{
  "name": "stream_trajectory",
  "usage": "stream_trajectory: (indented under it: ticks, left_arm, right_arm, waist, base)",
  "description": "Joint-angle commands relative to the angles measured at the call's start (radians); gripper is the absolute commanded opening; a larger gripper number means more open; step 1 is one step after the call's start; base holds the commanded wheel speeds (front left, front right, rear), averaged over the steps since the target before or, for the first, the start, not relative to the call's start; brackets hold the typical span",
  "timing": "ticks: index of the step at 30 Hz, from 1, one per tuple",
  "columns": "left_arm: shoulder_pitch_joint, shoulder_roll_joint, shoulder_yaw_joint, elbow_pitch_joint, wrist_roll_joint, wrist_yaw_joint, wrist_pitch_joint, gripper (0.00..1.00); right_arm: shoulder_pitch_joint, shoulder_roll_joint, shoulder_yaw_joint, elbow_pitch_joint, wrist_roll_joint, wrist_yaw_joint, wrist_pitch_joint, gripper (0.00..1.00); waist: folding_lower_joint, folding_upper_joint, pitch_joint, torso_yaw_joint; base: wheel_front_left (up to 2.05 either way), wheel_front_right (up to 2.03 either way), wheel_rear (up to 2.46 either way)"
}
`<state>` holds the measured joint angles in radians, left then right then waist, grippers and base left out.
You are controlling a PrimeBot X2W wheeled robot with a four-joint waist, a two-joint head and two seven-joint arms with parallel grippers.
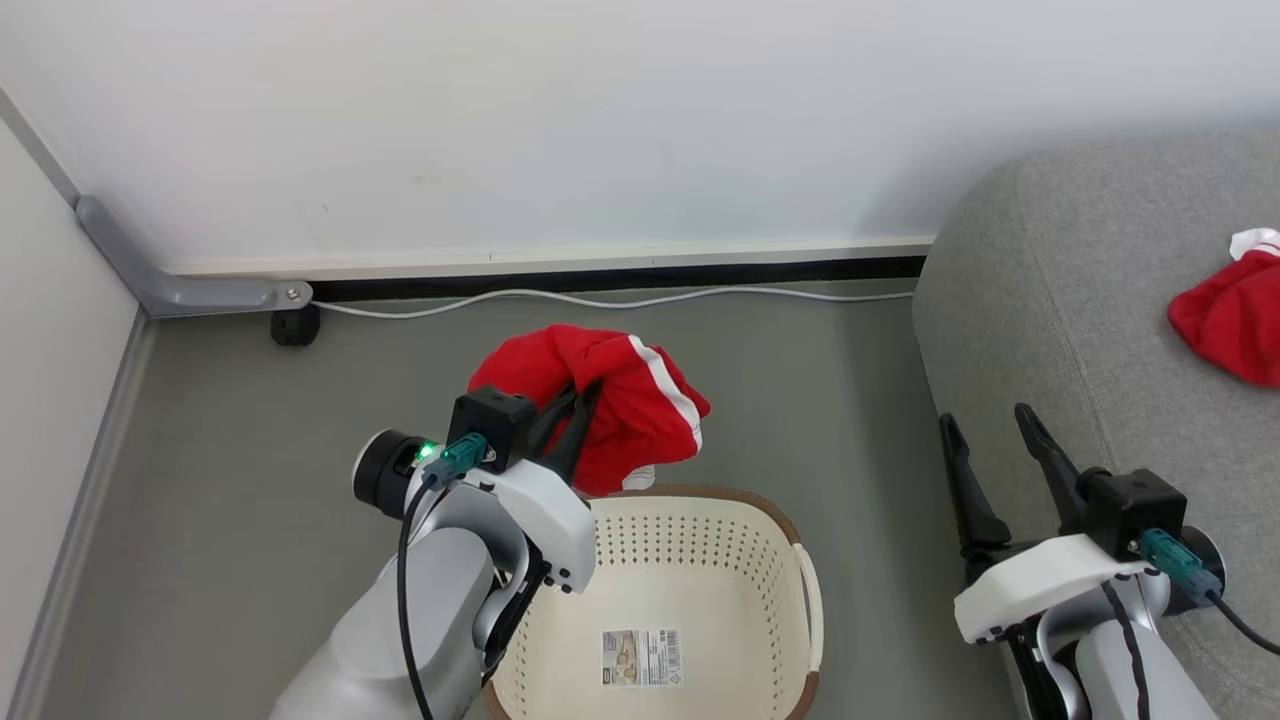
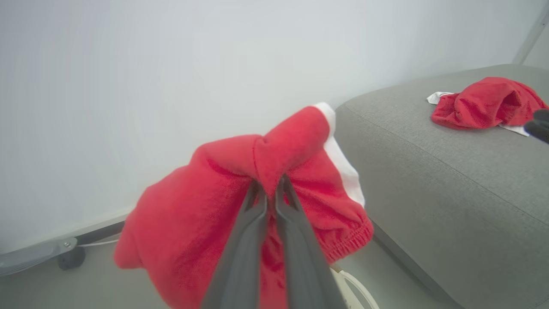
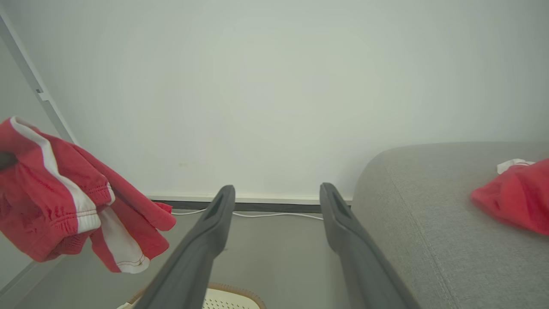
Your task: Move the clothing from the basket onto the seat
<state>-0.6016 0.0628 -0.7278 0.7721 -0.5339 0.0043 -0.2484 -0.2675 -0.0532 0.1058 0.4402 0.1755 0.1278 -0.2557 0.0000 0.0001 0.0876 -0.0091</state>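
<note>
The basket [image 1: 700,545] is set on the floor [image 1: 250,450] at lower centre of the head view. One garment [image 1: 645,425] is held above its far rim by the left gripper [image 1: 588,392]. The sofa [image 1: 1050,300] is placed at right, a second garment [image 1: 1230,325] laid on it.

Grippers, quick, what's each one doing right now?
Left gripper: closed, holding a red garment up in the air.
Right gripper: open, holding nothing.
</note>
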Motion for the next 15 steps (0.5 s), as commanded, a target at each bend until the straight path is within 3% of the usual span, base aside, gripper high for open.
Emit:
stream_trajectory:
  ticks: [1,15]
  left_arm:
    - [-0.018,0.023,0.047,-0.047,0.012,0.006,-0.013,0.00]
    - [-0.074,0.042,0.123,-0.244,0.000,-0.005,-0.005,0.00]
  right_arm:
    - [0.002,-0.001,0.021,-0.015,0.001,0.003,-0.006,1.00]
    - [0.043,-0.001,0.027,0.006,0.011,0.003,-0.006,1.00]
  waist:
    - [0.0000,-0.0001,-0.016,0.010]
    - [0.0000,-0.0001,-0.055,0.036]
  base:
    - [0.00,0.00,0.00]
    - [0.00,0.00,0.00]
